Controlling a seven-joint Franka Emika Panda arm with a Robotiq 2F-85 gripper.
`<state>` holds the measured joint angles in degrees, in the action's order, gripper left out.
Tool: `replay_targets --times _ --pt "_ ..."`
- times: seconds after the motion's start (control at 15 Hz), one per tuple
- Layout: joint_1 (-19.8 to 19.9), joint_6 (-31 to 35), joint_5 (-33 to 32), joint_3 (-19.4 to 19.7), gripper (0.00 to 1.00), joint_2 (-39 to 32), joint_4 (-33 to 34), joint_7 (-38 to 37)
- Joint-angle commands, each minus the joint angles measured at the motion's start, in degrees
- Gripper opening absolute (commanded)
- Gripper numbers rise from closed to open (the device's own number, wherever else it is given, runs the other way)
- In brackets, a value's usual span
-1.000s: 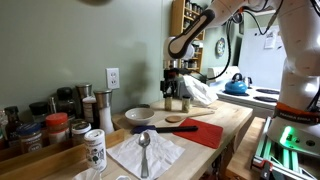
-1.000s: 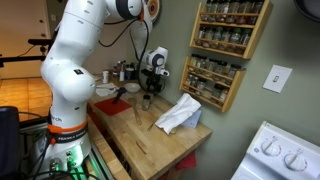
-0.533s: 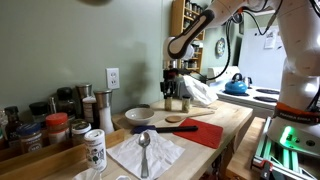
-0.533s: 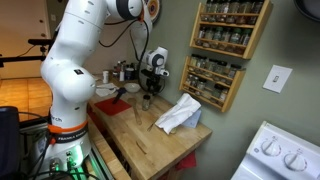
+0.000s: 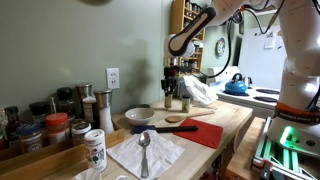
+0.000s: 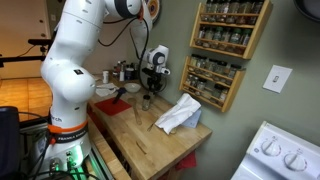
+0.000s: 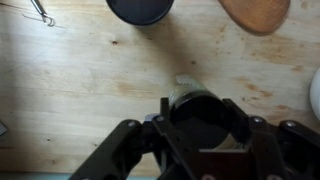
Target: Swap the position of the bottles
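Moved: nothing visible; my gripper [image 5: 172,82] stays low over the bottles.
Jaws: straddling first bottle [image 7: 200,112] at its dark cap; gripping it.
Other bottle [image 5: 185,102]: top of wrist view, a little way off, on counter [image 5: 235,125].

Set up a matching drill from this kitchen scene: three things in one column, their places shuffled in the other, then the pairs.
Things
1. slim dark-topped bottle
2. silver metal spoon
3. blue kettle

Places
A. on the white stove
B. framed by the black gripper
C. on the white paper napkin

Pairs: 1-B, 2-C, 3-A
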<state>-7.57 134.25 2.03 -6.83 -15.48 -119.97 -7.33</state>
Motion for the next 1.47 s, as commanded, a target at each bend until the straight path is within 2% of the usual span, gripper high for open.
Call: replay_targets --times 0.0,0.47,0.67,0.93,1.4 --pt "0.52 -4.04 -0.15 0.37 0.29 5.37 -2.04 2.45" --pt "2.10 -14.19 1.64 1.09 0.29 20.67 -7.69 7.82" --pt "1.93 -18.04 1.56 1.44 0.29 25.31 -9.51 7.90" --pt "1.37 -17.60 2.39 1.09 0.29 27.97 -11.97 6.81" --pt "1.31 -14.46 2.76 0.51 0.29 27.74 -15.67 3.54"
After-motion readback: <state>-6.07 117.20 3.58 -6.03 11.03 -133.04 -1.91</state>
